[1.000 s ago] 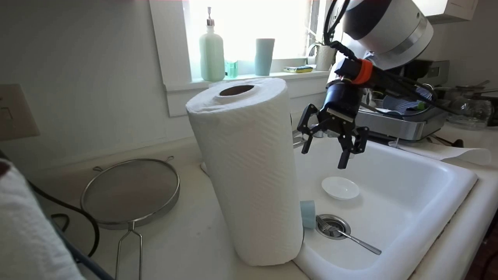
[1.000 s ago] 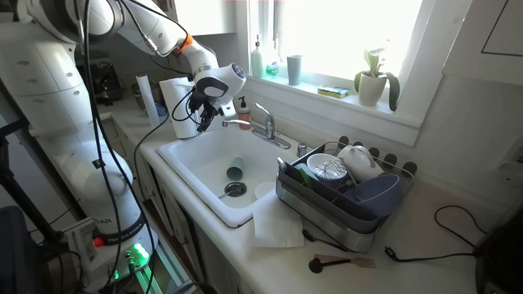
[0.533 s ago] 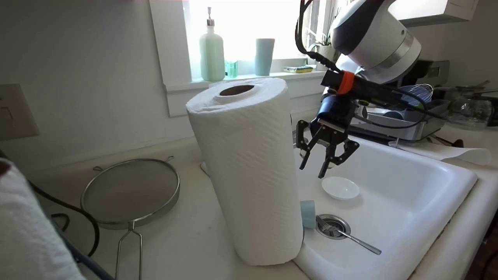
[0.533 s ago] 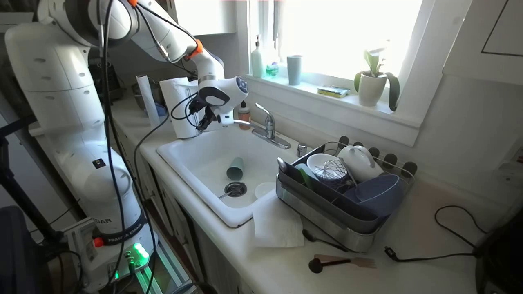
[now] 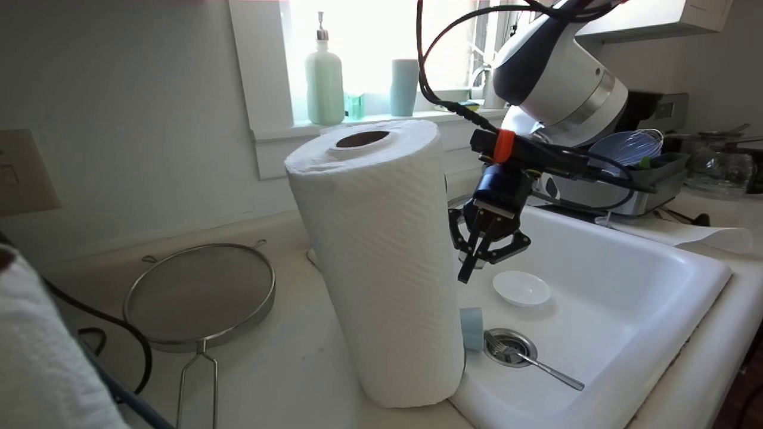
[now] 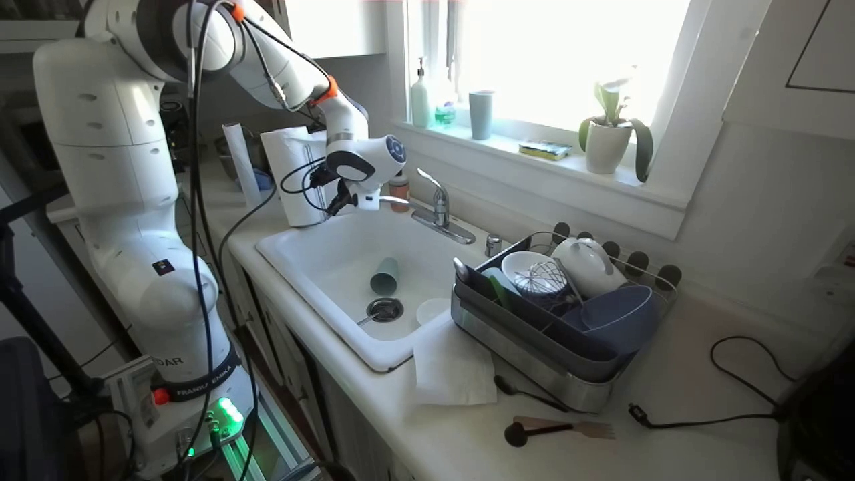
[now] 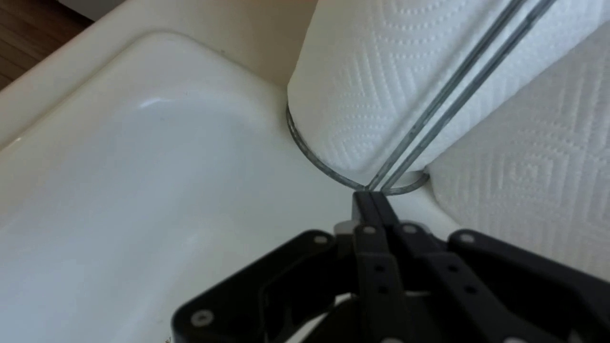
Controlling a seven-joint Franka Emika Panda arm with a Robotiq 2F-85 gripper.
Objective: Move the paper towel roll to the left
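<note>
End effector (image 5: 465, 276) above sink (image 5: 626, 286), jaws pressed together, paper towel roll (image 5: 384, 256) standing on counter (image 5: 310, 360) just beside it, contact cannot be told, blue-green cup (image 6: 385, 275) on its side, white dish (image 5: 521, 288), both below it

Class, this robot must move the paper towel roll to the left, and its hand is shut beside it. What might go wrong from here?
Toppling: the paper towel roll is tall, so a push from the shut hand might tip it instead of sliding it.
Falling in: it stands on a wire stand right at the edge of the sink, and could drop in if it tips that way.
Bumping: a strainer lies across from the sink, perhaps in its path.
</note>
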